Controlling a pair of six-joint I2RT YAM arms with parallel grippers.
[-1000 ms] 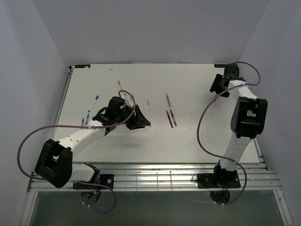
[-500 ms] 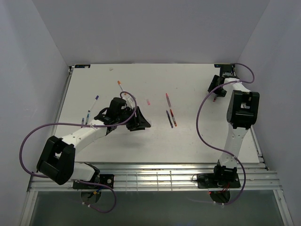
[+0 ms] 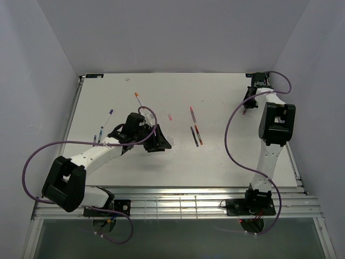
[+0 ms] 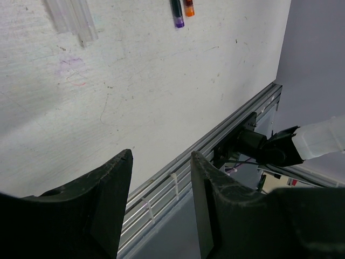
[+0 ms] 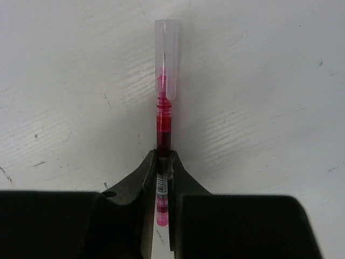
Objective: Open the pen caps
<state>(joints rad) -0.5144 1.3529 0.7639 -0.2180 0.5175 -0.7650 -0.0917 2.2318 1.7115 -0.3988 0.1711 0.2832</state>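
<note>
The white table (image 3: 178, 162) is scuffed. Near its far right corner my right claw (image 5: 163, 157) pinches a red pen (image 5: 163, 127) with its clear cap (image 5: 167, 48) on. My left claw (image 4: 160, 172) hangs half open and empty. Next, I think it must pull that cap.

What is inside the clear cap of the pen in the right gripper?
Through the clear cap the thin pink front end of the red pen shows, reaching about halfway up; above that the cap looks empty. The right gripper covers part of the barrel.
</note>
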